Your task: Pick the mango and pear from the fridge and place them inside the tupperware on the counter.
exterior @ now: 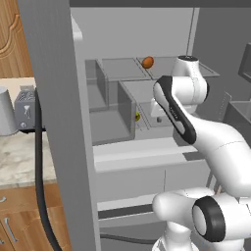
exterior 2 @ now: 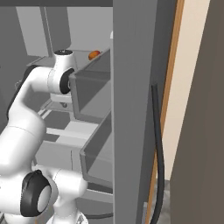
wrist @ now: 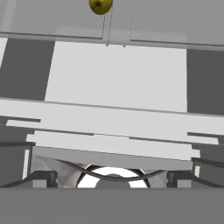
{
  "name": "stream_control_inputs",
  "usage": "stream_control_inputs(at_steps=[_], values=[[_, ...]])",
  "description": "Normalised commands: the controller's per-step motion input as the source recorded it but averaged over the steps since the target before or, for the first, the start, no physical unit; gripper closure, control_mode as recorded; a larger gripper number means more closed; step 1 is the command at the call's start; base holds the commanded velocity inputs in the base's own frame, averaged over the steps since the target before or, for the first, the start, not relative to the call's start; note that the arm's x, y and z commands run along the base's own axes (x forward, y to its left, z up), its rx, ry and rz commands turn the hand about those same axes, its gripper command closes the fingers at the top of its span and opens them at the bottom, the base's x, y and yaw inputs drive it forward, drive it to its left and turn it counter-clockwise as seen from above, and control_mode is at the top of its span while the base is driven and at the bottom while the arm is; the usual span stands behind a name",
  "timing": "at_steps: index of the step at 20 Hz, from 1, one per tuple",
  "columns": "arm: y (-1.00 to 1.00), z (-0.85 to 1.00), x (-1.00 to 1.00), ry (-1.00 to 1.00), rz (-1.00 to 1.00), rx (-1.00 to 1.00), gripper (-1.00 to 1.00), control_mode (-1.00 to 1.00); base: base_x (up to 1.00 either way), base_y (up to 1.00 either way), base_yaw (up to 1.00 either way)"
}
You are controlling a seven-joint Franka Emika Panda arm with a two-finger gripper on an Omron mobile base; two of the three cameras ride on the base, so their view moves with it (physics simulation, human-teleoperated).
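Observation:
The fridge (exterior: 122, 147) stands open and my arm reaches in over its grey shelves. The orange-red mango (exterior: 147, 62) lies on the upper shelf, behind and above my wrist, and it also shows as the mango (exterior 2: 93, 55) from the other side. The yellow-green pear (exterior: 138, 116) sits one level lower, half hidden behind a drawer wall. In the hand view the pear (wrist: 100, 5) is at the top edge, well apart from my gripper (wrist: 111, 179). The gripper is open, fingers wide, with nothing between them. The tupperware is out of view.
The fridge door (exterior: 54, 122) with its long black handle (exterior: 39, 171) stands at the left. Beyond it the counter (exterior: 19, 157) carries a grey toaster (exterior: 24, 108) and a grey cylinder (exterior: 6, 112). Clear drawer walls (exterior: 126, 105) flank the pear.

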Motion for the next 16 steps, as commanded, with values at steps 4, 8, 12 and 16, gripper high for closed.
stream_control_inputs(at_steps=[4,8,12,16], values=[[0.12,0.0,0.49,0.0,-0.18,0.0,-1.0,-1.0,0.0,0.0,0.0],[0.35,0.0,0.55,0.0,-0.23,0.0,-1.0,-1.0,0.0,0.0,0.0],[0.24,-0.12,0.37,0.07,-0.11,0.0,-1.0,-1.0,0.0,0.0,0.0],[0.09,-0.2,0.18,0.07,0.0,-0.01,-1.0,-1.0,0.0,0.0,0.0]])
